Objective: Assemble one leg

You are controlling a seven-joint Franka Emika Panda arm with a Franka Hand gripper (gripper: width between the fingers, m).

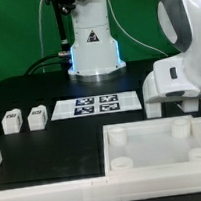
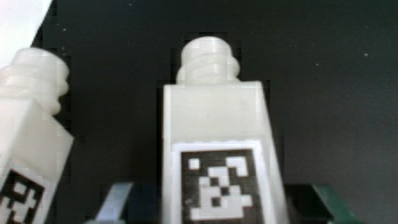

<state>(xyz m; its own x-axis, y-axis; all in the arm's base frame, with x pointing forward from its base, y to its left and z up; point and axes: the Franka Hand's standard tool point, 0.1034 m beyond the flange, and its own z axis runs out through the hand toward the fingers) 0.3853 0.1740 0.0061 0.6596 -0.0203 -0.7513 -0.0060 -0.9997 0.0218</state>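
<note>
Right up close in the wrist view, the gripper has its two dark fingers spread to either side of the leg. The leg sits squarely between them! Whether the fingers are actually squeezing it, I cannot tell. Its black-and-white marker faces the camera and its ridged, rounded tip points away. Just beside it lies a neighbour leg, apart from it and running the same way, both on the black table.

Over to the exterior view. Nearest is the big white tray with its round corner sockets. Behind its far edge, on the exterior view's right, the arm reaches down and hides the hand and the leg from here. Further back, mid-table, lies the marker board. To the exterior view's left stand a spare leg and its twin, close together. At the very back is the robot base.
</note>
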